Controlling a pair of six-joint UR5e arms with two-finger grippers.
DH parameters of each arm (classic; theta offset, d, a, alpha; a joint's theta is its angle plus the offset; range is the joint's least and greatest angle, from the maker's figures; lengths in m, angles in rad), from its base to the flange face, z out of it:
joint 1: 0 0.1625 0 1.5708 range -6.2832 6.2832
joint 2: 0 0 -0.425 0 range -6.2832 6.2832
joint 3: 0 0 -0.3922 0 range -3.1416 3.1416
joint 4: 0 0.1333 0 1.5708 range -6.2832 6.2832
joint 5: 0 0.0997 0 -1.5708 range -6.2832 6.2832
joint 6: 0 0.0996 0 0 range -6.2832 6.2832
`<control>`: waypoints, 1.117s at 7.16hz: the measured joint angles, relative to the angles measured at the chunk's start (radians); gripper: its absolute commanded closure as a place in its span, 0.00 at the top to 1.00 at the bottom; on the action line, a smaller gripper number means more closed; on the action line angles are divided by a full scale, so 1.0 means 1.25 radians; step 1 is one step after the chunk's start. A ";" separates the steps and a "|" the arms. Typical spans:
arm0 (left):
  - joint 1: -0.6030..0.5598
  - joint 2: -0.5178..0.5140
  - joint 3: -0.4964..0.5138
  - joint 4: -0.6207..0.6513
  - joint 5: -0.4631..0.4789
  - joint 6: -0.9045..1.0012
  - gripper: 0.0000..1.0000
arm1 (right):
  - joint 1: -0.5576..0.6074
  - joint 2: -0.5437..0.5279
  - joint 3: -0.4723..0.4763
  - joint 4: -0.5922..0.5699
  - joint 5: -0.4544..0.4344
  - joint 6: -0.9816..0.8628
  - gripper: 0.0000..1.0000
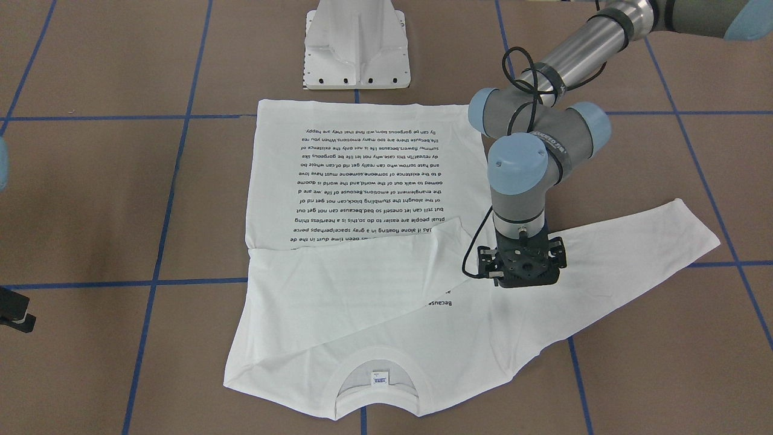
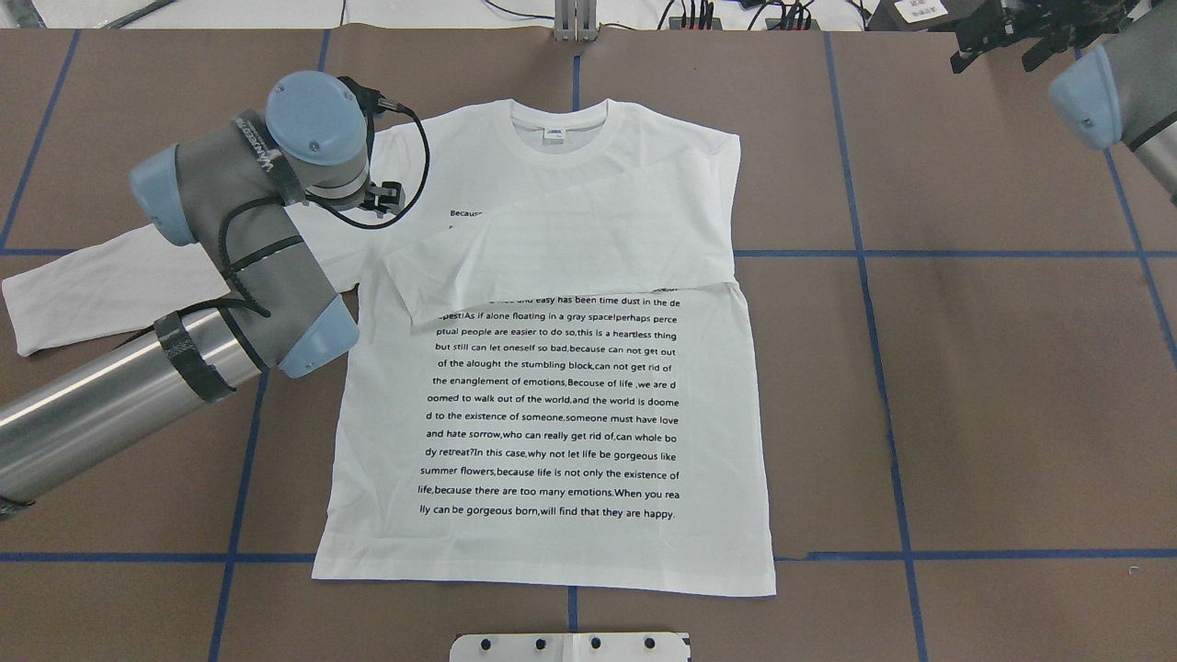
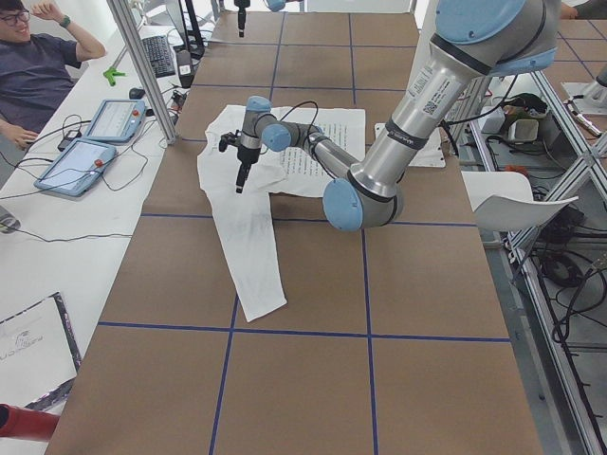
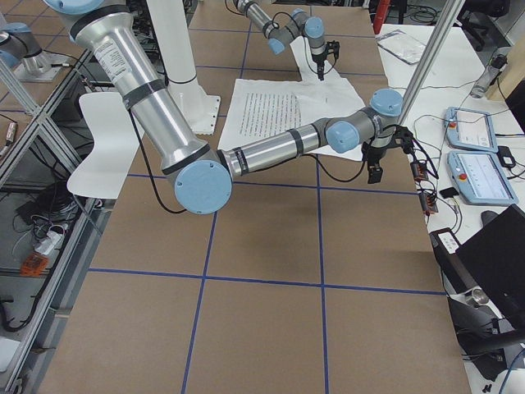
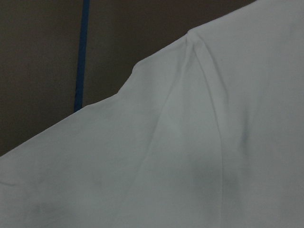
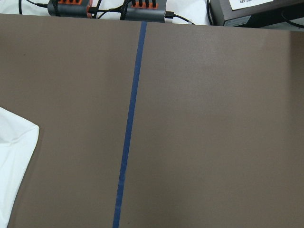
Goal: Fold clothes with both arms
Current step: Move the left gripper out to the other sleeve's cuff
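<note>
The white T-shirt (image 2: pixel 552 414) lies flat on the brown table, text side up, collar (image 2: pixel 558 119) away from the robot. One sleeve (image 2: pixel 570 248) is folded across the chest. The other sleeve (image 2: pixel 83 285) stretches out flat to the robot's left. My left gripper (image 1: pixel 523 269) points down at a slant over the shoulder where that sleeve joins. It is open. The left wrist view is filled by white cloth (image 5: pixel 190 142) with a seam. My right gripper (image 4: pixel 375 171) hangs off the shirt near the far table edge; it is open.
The white pedestal base (image 1: pixel 356 48) stands just behind the shirt's hem. A person (image 3: pixel 38 66) sits past the far edge with tablets (image 3: pixel 90 142) on the side bench. Power strips (image 6: pixel 109 9) lie along that edge. Blue tape lines (image 2: pixel 864 276) cross the brown table.
</note>
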 measured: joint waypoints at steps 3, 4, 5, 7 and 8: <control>-0.098 0.047 -0.050 -0.075 -0.118 0.130 1.00 | 0.030 -0.022 0.007 -0.025 0.007 -0.015 1.00; -0.133 0.062 -0.069 -0.074 -0.159 0.225 1.00 | 0.051 -0.043 0.023 -0.043 0.011 -0.039 1.00; -0.173 0.074 -0.078 -0.071 -0.189 0.338 1.00 | 0.073 -0.077 0.050 -0.074 0.012 -0.093 1.00; -0.283 0.130 -0.089 -0.076 -0.305 0.580 1.00 | 0.116 -0.181 0.146 -0.164 0.006 -0.244 1.00; -0.352 0.176 -0.097 -0.080 -0.381 0.711 1.00 | 0.136 -0.266 0.211 -0.191 0.002 -0.312 1.00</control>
